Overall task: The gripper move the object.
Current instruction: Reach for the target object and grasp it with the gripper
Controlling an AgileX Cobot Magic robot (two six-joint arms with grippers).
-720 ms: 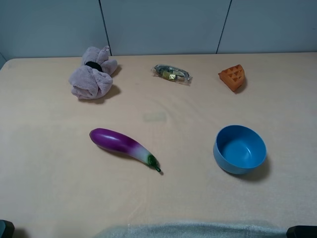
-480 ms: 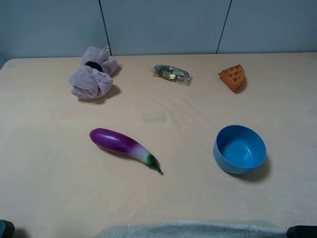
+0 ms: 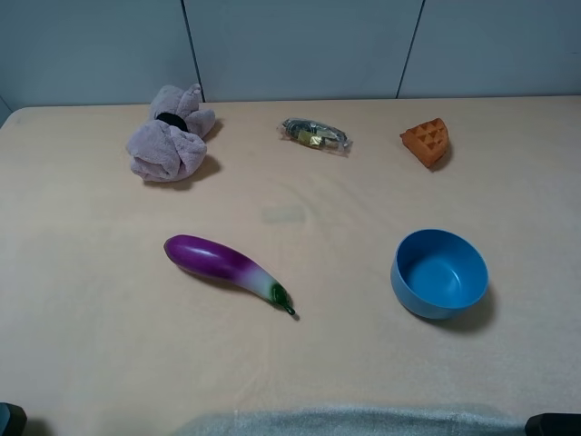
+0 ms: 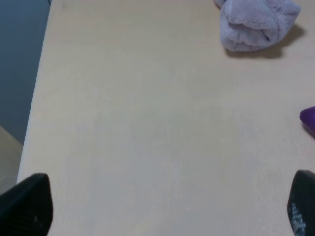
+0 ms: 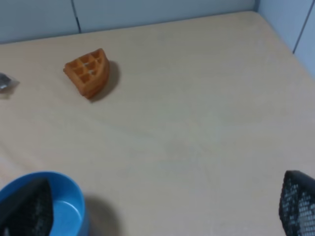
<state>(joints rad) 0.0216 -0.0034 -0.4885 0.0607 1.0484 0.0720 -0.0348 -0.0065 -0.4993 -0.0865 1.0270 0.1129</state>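
Observation:
The eggplant point(image 3: 227, 270) lies on the beige table left of centre, purple fading to white, its green stem tip pointing toward the front right. Only its purple end point(image 4: 309, 119) shows in the left wrist view. My left gripper point(image 4: 162, 209) is open and empty, with its fingers wide apart over bare table, well short of the eggplant. My right gripper point(image 5: 162, 206) is open and empty, near the blue bowl point(image 5: 64, 199). In the high view only dark corners of the left arm point(image 3: 9, 420) and right arm point(image 3: 552, 424) show at the front edge.
The blue bowl point(image 3: 439, 272) stands right of centre. An orange waffle wedge point(image 3: 427, 142) lies at the back right, a greyish-lavender plush toy point(image 3: 170, 136) at the back left and a small wrapped packet point(image 3: 315, 135) between them. The table's left edge point(image 4: 39, 83) is close to my left gripper.

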